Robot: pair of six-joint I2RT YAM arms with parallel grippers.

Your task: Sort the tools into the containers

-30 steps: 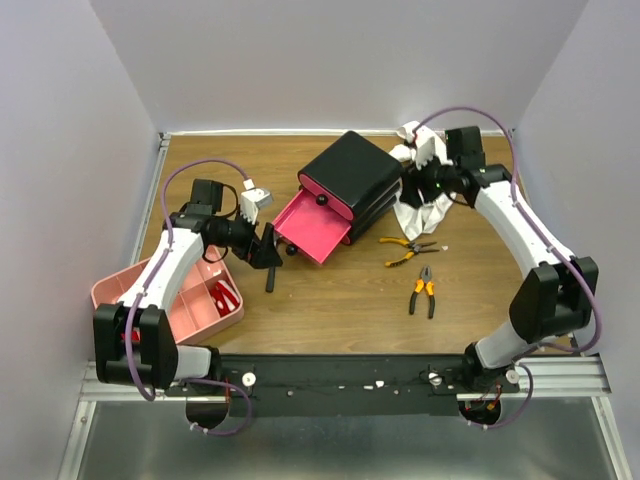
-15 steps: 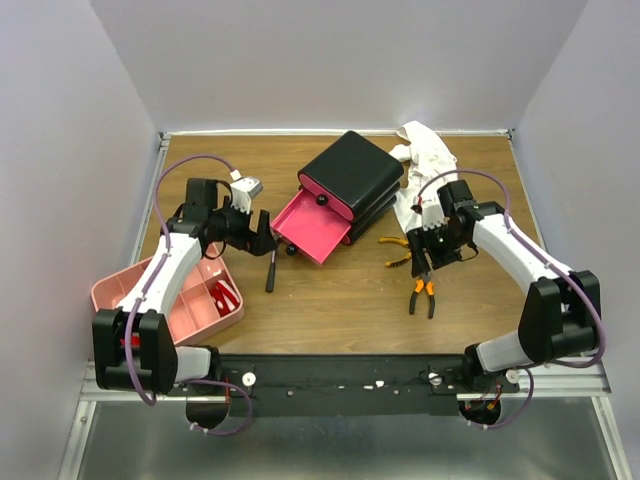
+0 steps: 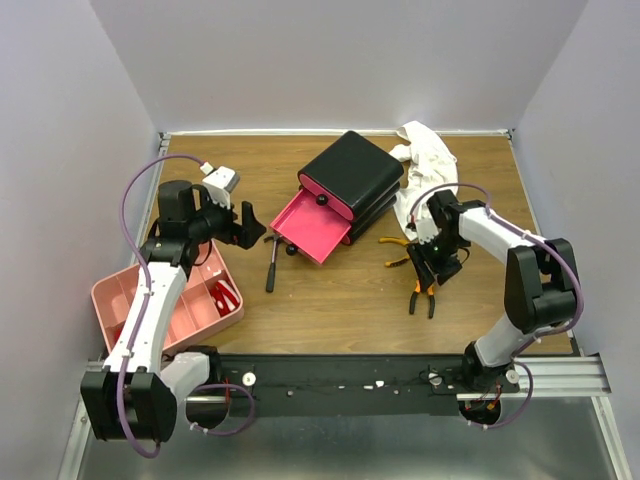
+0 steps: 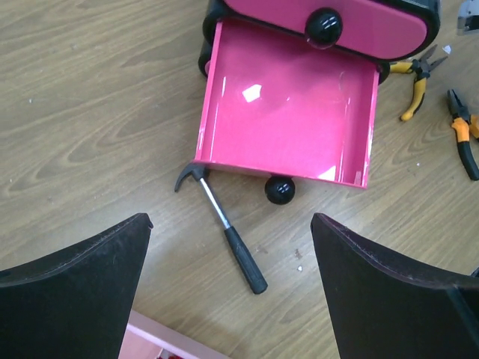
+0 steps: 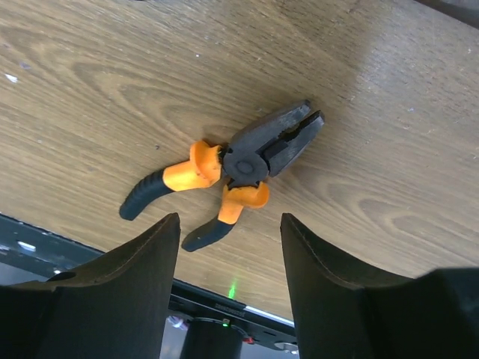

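A black-handled hammer (image 3: pixel 271 265) lies on the table in front of the open magenta drawer (image 3: pixel 312 225) of the black box (image 3: pixel 352 170). My left gripper (image 3: pixel 245 228) is open and empty, held above the hammer (image 4: pixel 232 239), which shows between its fingers with the drawer (image 4: pixel 288 105) beyond. My right gripper (image 3: pixel 432 262) is open and empty, just above the orange-and-black pliers (image 3: pixel 424 292). In the right wrist view the pliers (image 5: pixel 239 161) lie just ahead of the gripper (image 5: pixel 230 217). The pale-pink tray (image 3: pixel 170 300) sits at the near left.
A second pair of pliers, with yellow handles (image 3: pixel 405 248), lies beside the box. A white cloth (image 3: pixel 425 160) is bunched behind the box at the right. Red-handled items (image 3: pixel 226 297) lie in the tray. The table's near edge and rail are close in front of the orange pliers.
My right arm has swung from the cloth behind the box down to the orange pliers. My left arm has drawn back to the left, away from the hammer.
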